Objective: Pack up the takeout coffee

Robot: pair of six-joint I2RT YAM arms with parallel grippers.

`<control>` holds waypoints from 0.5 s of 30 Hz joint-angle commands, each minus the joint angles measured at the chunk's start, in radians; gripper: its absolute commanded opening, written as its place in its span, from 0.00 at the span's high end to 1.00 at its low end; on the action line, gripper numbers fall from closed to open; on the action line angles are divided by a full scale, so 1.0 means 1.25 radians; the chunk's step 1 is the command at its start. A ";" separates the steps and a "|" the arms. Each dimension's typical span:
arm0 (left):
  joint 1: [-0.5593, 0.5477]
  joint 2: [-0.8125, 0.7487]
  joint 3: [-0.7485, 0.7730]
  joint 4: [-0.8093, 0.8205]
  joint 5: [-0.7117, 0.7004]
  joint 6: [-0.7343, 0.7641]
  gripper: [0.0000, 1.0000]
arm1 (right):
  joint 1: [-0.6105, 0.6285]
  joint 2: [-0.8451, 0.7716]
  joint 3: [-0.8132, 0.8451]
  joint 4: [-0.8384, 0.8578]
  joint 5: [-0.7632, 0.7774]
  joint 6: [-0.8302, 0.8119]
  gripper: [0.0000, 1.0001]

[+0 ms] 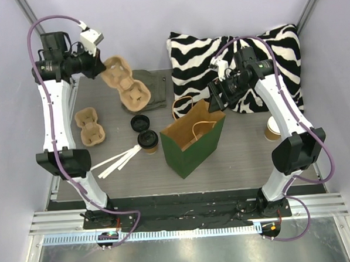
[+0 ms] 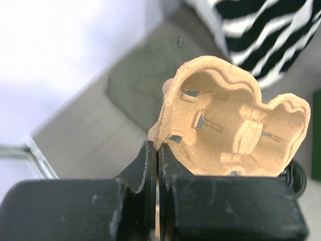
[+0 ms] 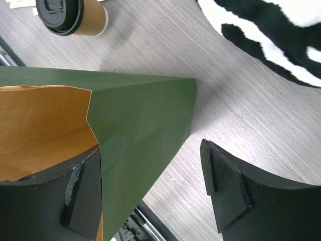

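Takeout coffee (image 1: 147,141) upright and lidded on the table (image 1: 241,163), just left of the green bag (image 1: 193,147), not yet packed. Left claw (image 2: 157,150) pinched tight on the rim of a pulp tray (image 2: 235,130), held aloft at the far left, probably to serve as a cup seat. Right claw (image 3: 150,186) spread wide astride the bag's top edge, seemingly to steady the mouth. Bag's bottom hidden; tray's near end cut off behind the fingers.

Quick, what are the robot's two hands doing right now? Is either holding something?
Left gripper: fingers closed, pinching the rim of a pulp cup tray.
Right gripper: fingers open, holding nothing, at the green bag rim.
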 commanded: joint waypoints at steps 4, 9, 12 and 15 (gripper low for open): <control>-0.158 -0.159 -0.016 0.250 -0.177 -0.076 1.00 | 0.003 -0.106 -0.001 0.018 0.035 0.016 0.40; -0.243 -0.231 -0.037 0.385 -0.278 -0.133 1.00 | 0.003 -0.115 -0.045 0.031 0.036 0.029 0.99; -0.310 -0.236 0.000 0.393 -0.316 -0.139 1.00 | 0.004 -0.117 -0.049 0.037 0.030 0.030 0.99; -0.418 -0.266 -0.019 0.403 -0.356 -0.080 1.00 | 0.004 -0.122 -0.053 0.054 0.022 0.031 0.99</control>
